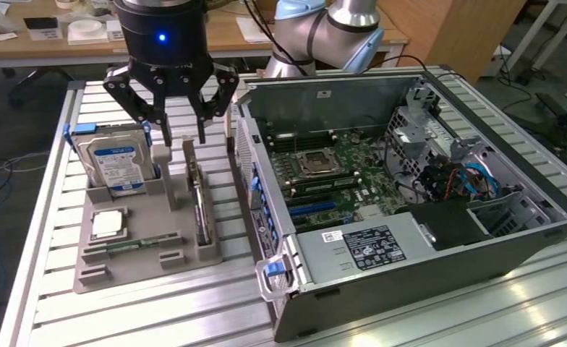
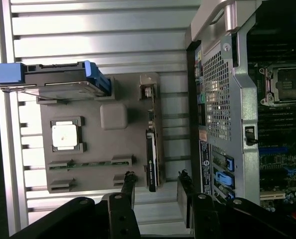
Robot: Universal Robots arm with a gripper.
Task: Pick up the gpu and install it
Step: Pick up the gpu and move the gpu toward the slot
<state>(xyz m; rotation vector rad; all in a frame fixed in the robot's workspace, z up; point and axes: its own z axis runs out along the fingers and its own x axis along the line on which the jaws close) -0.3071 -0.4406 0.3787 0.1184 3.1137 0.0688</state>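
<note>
black cooler over a dark green board, with a pale metal bracket at one end: the gpu (image 1: 199, 210) stands on its long edge in a slot of the grey tray (image 1: 153, 217), along the side of the tray nearest the open computer case (image 1: 438, 289), and well apart from the hard drive (image 1: 118, 163) with the blue label. the tray lies on the slatted metal surface (image 1: 47, 238). the jaws hang above the tray, spread wide with nothing held between them, and the fingertips (image 1: 165, 137) are clear of the card. in the wrist view the gap between them lines up roughly with the card's thin top edge. by its look the card should be light and stiff, but fragile: small parts on the board and the contact edge down in the slot would not take a knock or a twist. the sound hold seems to be across its two flat faces, on the exposed upper edge near mid-length, so it does not swing. the cooler face may be smooth, so a firm but modest squeeze, and a lift straight up out of the slot.
</note>
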